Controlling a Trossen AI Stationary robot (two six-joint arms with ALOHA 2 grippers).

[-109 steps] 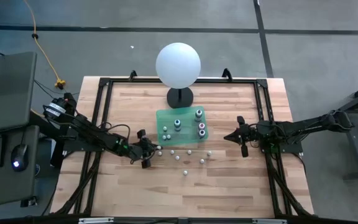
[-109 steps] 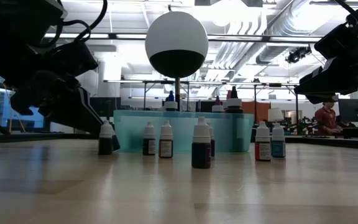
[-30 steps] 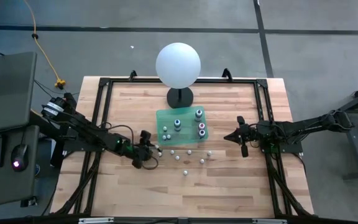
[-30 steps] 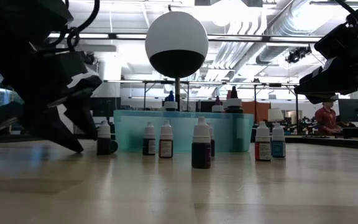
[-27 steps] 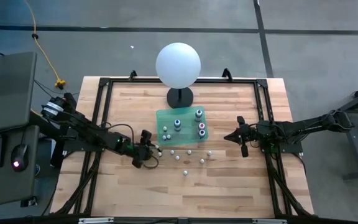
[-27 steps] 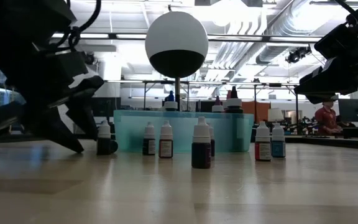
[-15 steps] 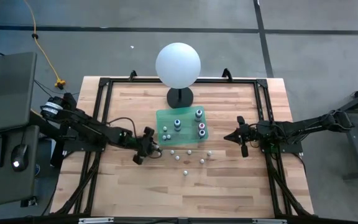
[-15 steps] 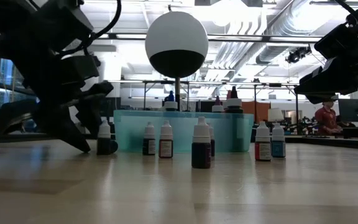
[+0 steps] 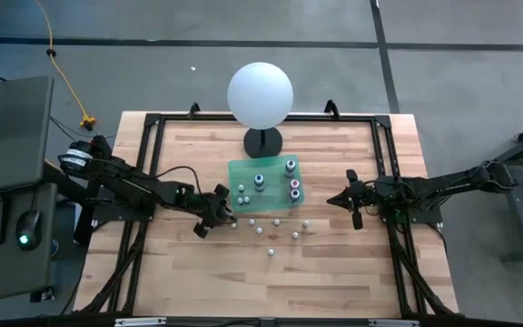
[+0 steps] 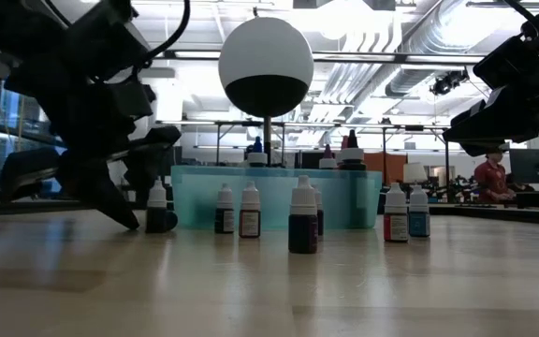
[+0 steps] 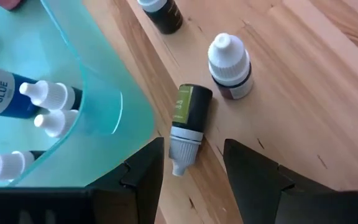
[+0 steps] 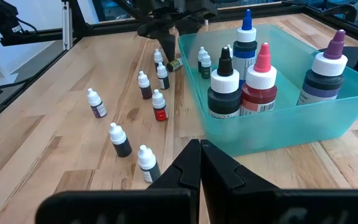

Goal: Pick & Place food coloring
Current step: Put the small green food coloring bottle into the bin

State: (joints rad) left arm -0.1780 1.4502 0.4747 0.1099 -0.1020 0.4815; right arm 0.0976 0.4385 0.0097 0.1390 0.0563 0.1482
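Note:
Several tiny food coloring bottles (image 9: 276, 221) stand loose on the wooden table in front of a teal see-through tray (image 9: 240, 169) that holds more bottles. One dark bottle (image 11: 190, 115) lies on its side by the tray's corner, its white cap toward my left gripper (image 11: 194, 171). That gripper is open and low over the table, with a finger on either side of the cap and clear of it. An upright bottle (image 11: 230, 59) stands just beyond. My right gripper (image 12: 199, 152) is shut and waits to the right of the tray (image 12: 278, 134).
A big white sphere on a black stand (image 9: 260, 94) rises behind the tray. Taller dropper bottles (image 12: 261, 78) fill the tray's right end. A black frame (image 9: 152, 145) runs around the table. Bare wood lies toward the near edge.
My left gripper has sunk a little over the lying bottle by the tray's corner, barely shifting sideways, and has turned somewhat. It has opened from nearly shut. The right arm and the standing bottles have kept still.

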